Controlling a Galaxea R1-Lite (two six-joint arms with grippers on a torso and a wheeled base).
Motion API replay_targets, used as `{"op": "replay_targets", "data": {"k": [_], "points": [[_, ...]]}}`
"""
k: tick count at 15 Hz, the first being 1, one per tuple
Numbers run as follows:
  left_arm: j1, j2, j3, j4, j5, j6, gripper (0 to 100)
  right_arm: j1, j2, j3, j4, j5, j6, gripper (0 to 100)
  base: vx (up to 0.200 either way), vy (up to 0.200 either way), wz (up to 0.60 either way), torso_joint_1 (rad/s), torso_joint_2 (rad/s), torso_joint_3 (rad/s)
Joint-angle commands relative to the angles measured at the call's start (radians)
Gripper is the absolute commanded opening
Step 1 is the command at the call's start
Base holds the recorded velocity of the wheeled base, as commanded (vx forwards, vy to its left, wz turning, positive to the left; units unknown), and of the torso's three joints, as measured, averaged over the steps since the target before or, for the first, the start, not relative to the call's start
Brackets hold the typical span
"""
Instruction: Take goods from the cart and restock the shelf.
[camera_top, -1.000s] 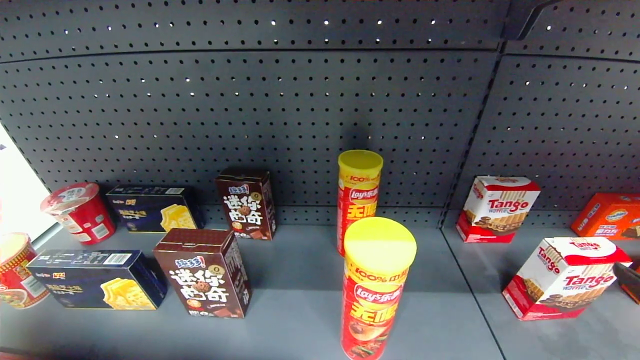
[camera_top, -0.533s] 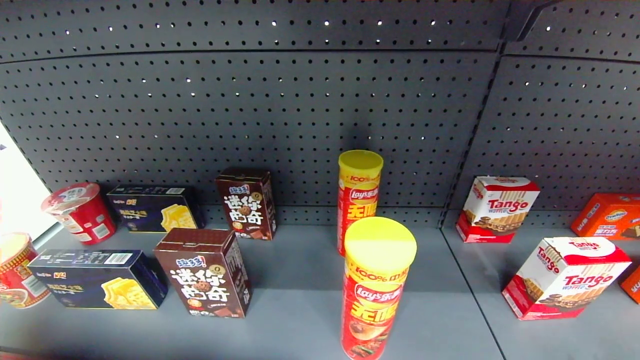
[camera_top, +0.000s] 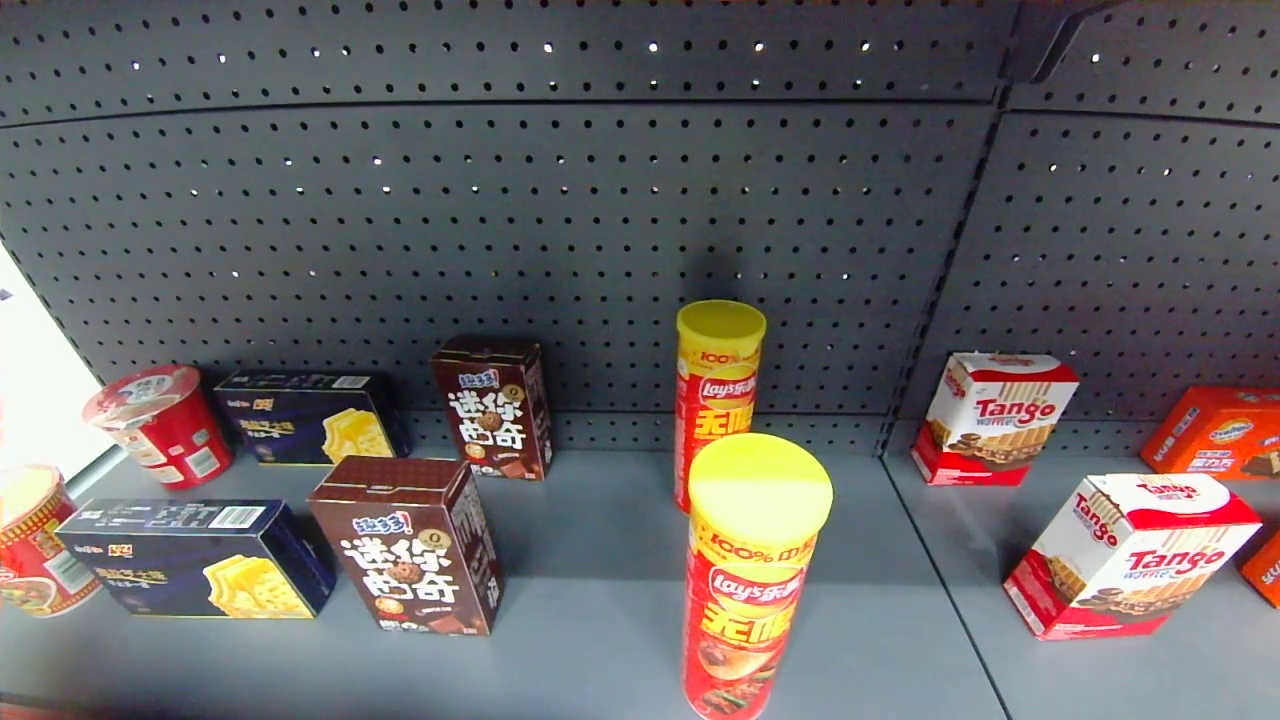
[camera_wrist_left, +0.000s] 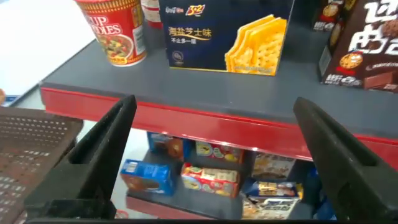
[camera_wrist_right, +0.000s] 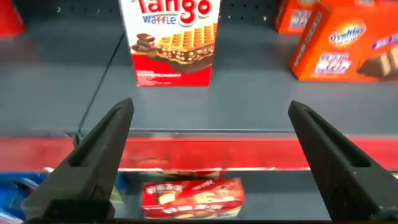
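Right wrist view: waffle box (camera_wrist_right: 174, 40) stands beyond parted right pincer (camera_wrist_right: 209, 109).

The left end effector (camera_wrist_left: 214, 101) and right end effector (camera_wrist_right: 210, 104) have black, wedge-shaped fingers (camera_wrist_left: 99, 155).

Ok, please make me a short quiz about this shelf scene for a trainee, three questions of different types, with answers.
1. True or false: the front chip can and the rear chip can both stand upright on the shelf.
2. Which stands nearest the rear chip can, on the robot's left? A) brown box B) red cup C) orange box
3. Fill in: the left end effector and the right end effector are both ___, holding nothing.
Key: 1 true; 2 A; 3 open.
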Motion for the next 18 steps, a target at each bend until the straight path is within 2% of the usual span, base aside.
{"op": "replay_targets", "data": {"k": [1, 3, 9, 11, 14, 16, 18], "points": [[-0.003, -0.013, 0.001, -0.002, 0.004, -0.002, 100, 0.001, -0.007, -0.001, -0.001, 0.002, -0.054, 100, 0.000, 0.000, 0.00, 0.000, 0.00, 0.000], [-0.003, -0.013, 0.002, -0.006, 0.008, 0.027, 100, -0.001, -0.007, -0.001, -0.001, -0.002, -0.055, 100, 0.000, 0.000, 0.00, 0.000, 0.00, 0.000], [-0.003, -0.013, 0.005, -0.017, 0.001, 0.013, 100, -0.001, -0.007, 0.000, -0.001, -0.001, -0.075, 100, 0.000, -0.033, 0.00, 0.000, 0.00, 0.000], [-0.003, -0.013, 0.007, -0.017, -0.019, -0.016, 100, -0.001, -0.007, 0.000, -0.001, -0.001, -0.075, 100, 0.000, 0.000, 0.00, 0.000, 0.00, 0.000], [-0.001, -0.013, 0.007, -0.019, -0.010, -0.103, 100, -0.001, -0.007, 0.000, -0.001, -0.001, -0.073, 100, 0.000, 0.000, 0.00, 0.000, 0.00, 0.000], [-0.001, -0.013, 0.007, -0.019, -0.004, -0.123, 100, 0.001, -0.007, 0.000, -0.001, 0.001, -0.073, 100, 0.000, 0.000, 0.00, 0.000, 0.00, 0.000], [-0.001, -0.013, 0.007, -0.019, -0.004, -0.123, 100, 0.001, -0.007, 0.000, -0.001, 0.001, -0.073, 100, -0.100, 0.000, 0.00, 0.001, 0.00, -0.001]]}}
